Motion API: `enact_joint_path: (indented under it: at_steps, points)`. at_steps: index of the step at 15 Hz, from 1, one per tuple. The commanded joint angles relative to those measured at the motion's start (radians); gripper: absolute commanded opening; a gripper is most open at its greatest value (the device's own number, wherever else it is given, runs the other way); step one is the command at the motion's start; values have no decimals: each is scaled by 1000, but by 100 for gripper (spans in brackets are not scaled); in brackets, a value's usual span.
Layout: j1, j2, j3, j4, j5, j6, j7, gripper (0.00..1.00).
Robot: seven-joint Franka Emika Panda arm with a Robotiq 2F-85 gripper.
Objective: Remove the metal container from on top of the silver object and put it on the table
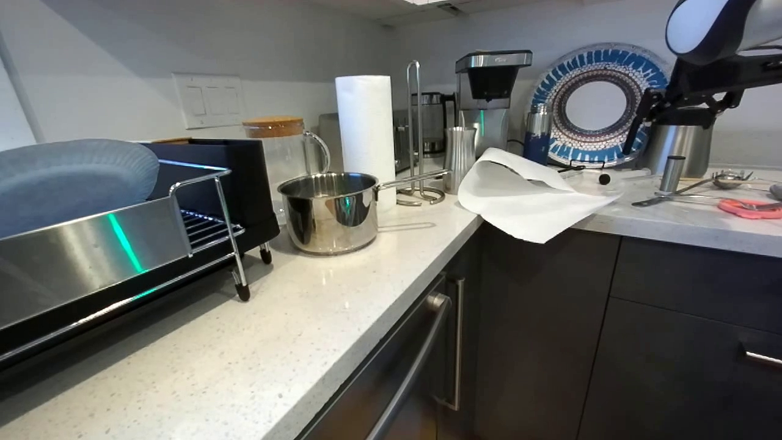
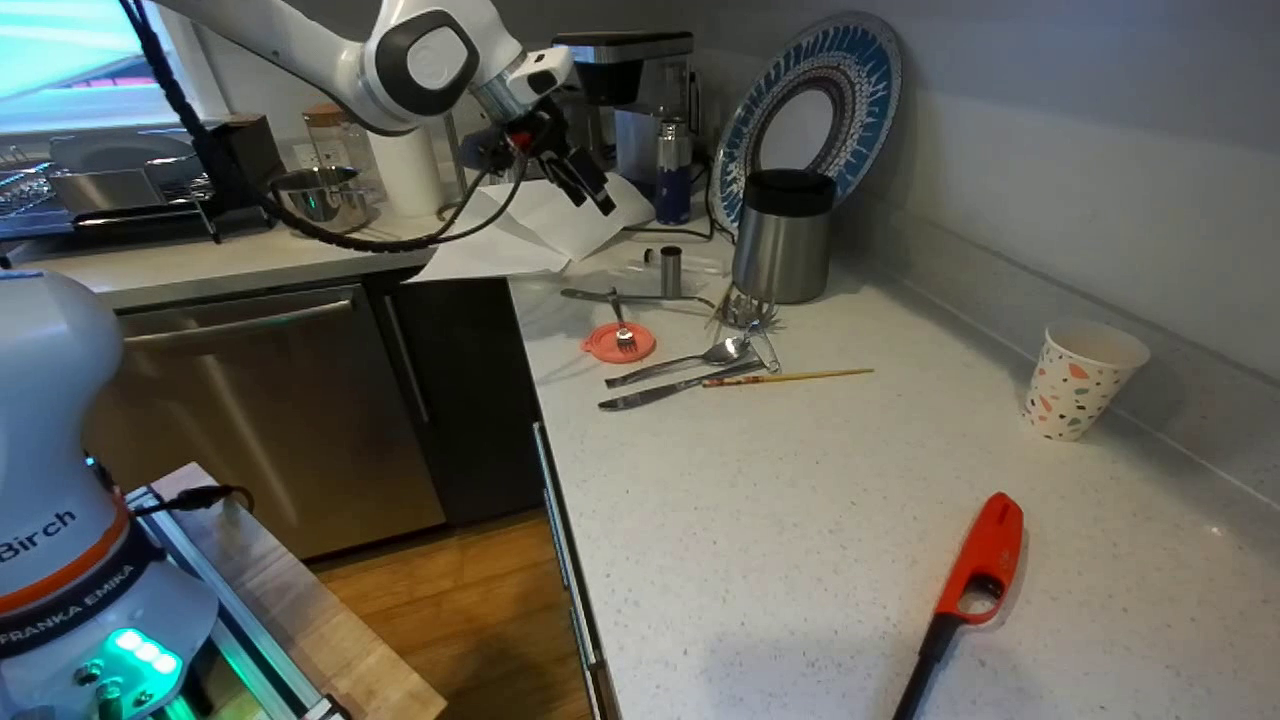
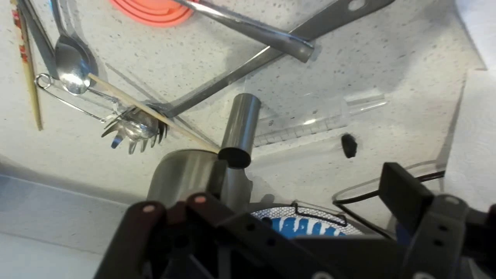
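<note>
The metal container (image 2: 671,272), a small steel cylinder with a dark rim, stands upright at the utensils. It also shows in another exterior view (image 1: 672,176) and in the wrist view (image 3: 242,122). Its base is close to the steel handle of a pronged server (image 3: 137,126); I cannot tell whether it rests on it. I cannot tell which thing is the silver object. The table (image 2: 800,510) is the speckled white countertop. My gripper (image 3: 310,184) is wide open and empty above the counter, to one side of the container; it shows in both exterior views (image 1: 660,125) (image 2: 592,195).
A wide steel canister (image 2: 785,245) with a black lid stands beside the container, by a leaning patterned plate (image 1: 602,58). A fork on a red lid (image 2: 600,345), a spoon, a knife and chopsticks lie close. White paper (image 1: 525,201), a handled pot (image 1: 333,220) and a lighter (image 2: 985,550) are around.
</note>
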Motion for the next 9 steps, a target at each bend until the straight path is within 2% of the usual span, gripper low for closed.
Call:
enact_joint_path:
  at_steps: [1,4,5,9]
  points:
    - [133,-147,-91,35,-9,-154,-111,100]
    - [206,-210,-125,81,21,-262,-187,100]
    - [151,-122,-92,60,7,-201,-129,100]
    - [185,-169,-106,78,9,-237,-157,100]
